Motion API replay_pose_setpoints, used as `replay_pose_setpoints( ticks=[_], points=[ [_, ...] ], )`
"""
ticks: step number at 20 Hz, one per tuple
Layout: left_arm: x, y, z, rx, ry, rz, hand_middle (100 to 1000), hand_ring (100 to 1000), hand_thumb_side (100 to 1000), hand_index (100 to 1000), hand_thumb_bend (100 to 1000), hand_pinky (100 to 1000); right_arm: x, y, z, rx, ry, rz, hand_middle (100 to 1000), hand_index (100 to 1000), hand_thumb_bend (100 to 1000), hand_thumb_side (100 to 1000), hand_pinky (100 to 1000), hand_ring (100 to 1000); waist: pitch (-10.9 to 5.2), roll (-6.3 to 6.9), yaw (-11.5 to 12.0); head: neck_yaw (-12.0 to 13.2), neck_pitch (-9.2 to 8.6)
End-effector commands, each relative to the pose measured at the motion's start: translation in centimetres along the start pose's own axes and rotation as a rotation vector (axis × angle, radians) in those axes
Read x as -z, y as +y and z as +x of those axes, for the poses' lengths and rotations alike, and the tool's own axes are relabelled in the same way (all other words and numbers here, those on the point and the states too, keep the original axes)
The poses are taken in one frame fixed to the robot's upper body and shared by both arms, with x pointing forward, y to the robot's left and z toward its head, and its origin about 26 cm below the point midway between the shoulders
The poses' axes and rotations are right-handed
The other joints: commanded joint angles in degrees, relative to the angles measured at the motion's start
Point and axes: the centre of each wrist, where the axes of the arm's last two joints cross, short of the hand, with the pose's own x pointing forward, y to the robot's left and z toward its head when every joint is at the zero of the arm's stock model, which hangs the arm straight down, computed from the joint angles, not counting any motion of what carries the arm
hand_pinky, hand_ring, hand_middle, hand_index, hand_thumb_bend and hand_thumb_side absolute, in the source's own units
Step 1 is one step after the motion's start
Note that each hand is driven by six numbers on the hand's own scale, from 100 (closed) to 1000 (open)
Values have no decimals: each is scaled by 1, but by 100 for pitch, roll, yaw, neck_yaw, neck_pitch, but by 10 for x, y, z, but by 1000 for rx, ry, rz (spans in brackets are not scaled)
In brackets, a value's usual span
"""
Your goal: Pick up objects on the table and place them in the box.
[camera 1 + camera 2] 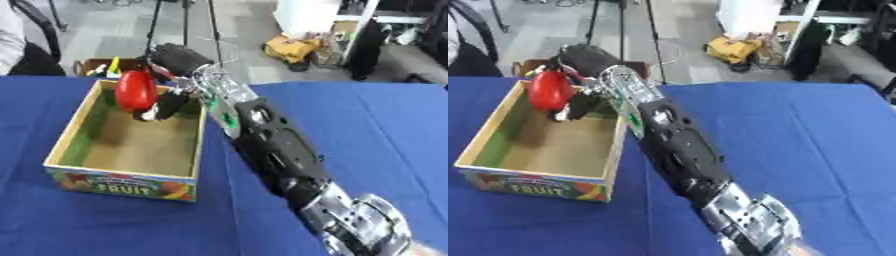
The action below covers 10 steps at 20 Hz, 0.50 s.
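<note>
On the left of the blue table (376, 125) sits a wooden box (124, 172). Its front has bright pictures and the word FRUIT. The inside of the box looks bare, with a brown floor and green walls.

Over the far end of the box hangs a red thing (136, 90). It is round and shiny, like a red pepper or an apple, but I cannot tell which. The right hand (168, 106) has its dark fingers curled around it, holding it up in the air above the box. The red thing is not touching the box floor.

The right arm (271, 150) is long, black and silver. It stretches from the bottom right corner up to the box.
</note>
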Motion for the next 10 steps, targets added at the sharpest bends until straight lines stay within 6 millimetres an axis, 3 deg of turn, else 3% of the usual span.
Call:
replay_pose_setpoints(
  ticks=[1, 10],
  points=[
    [5, 3, 7, 12, -26, -14, 460, 353, 817, 572, 100, 406, 3, -10, 2, -80, -28, 5, 302, 339, 100, 495, 454, 559, -81, 24, 30, -93, -72],
    [5, 3, 7, 16, -26, -13, 459, 353, 817, 571, 100, 407, 9, 10, 12, -199, -104, 94, 330, 351, 100, 564, 472, 580, -66, -27, 80, -136, -65]
  ],
)
